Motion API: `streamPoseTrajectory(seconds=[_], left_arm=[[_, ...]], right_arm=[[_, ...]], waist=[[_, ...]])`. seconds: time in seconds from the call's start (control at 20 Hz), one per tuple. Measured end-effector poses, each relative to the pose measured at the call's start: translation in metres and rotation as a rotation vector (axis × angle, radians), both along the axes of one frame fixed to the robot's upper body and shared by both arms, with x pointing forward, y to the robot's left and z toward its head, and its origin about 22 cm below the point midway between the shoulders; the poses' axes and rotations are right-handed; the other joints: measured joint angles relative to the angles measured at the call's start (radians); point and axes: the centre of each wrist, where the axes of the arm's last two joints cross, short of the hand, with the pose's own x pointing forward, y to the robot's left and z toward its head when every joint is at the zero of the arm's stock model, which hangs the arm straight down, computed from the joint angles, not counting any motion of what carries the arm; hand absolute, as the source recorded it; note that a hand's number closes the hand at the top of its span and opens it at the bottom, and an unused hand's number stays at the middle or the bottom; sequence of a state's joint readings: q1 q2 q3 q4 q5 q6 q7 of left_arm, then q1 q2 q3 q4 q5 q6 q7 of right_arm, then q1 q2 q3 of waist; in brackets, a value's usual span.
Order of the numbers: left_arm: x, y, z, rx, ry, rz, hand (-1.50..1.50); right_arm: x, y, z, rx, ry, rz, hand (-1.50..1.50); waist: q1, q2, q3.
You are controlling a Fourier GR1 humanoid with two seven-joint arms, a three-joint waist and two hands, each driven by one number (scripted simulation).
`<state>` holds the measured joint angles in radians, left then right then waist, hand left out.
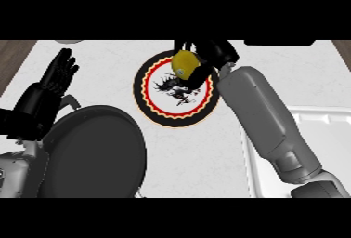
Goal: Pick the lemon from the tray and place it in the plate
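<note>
View from the robot's head, looking steeply down at a pale counter (195,158). Near the middle sits a round plate (152,109) with a black rim, a red and yellow zigzag ring, and a white centre marked with a black splatter pattern. A yellow lemon (183,62) is at the far edge of this plate, overlapping its rim and the zigzag ring. The black right hand (218,52) is clamped on the lemon, with dark fingers curling round its top and its right side. It is not possible to tell whether the lemon touches the plate or is held just above it. The grey right forearm (264,121) runs from the lower right corner up along the plate's right side, just beside the rim. Further right of the plate, behind the forearm, part of a white tray (319,111) with a raised rim shows, cut off by the picture's edge. To the left of the plate, well apart from it, the black left hand (48,90) rests with its fingers straight, spread and pointing up, holding nothing. Below and left of the plate, a large dark round shape (96,153) fills the lower left; what it is cannot be told.
</note>
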<state>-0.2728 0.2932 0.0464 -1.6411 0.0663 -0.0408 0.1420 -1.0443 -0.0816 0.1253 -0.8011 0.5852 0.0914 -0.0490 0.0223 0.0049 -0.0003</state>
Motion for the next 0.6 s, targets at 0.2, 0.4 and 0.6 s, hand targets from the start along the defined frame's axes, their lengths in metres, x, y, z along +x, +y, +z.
streamPoseTrajectory(seconds=[0.2,0.4,0.6], left_arm=[[0.001,0.004,-0.001,0.000,-0.003,-0.011,0.00],[0.004,0.001,-0.003,-0.002,-0.006,-0.028,0.00],[0.013,-0.005,0.004,0.001,-0.021,-0.041,0.00]], right_arm=[[0.005,0.022,-0.016,-0.046,0.001,-0.013,1.50],[0.007,0.032,-0.032,-0.087,0.027,-0.021,1.50],[0.008,0.029,-0.053,-0.052,0.086,-0.082,-1.50]], waist=[[0.011,0.004,0.000],[0.024,0.008,0.000],[0.045,0.014,0.000]])
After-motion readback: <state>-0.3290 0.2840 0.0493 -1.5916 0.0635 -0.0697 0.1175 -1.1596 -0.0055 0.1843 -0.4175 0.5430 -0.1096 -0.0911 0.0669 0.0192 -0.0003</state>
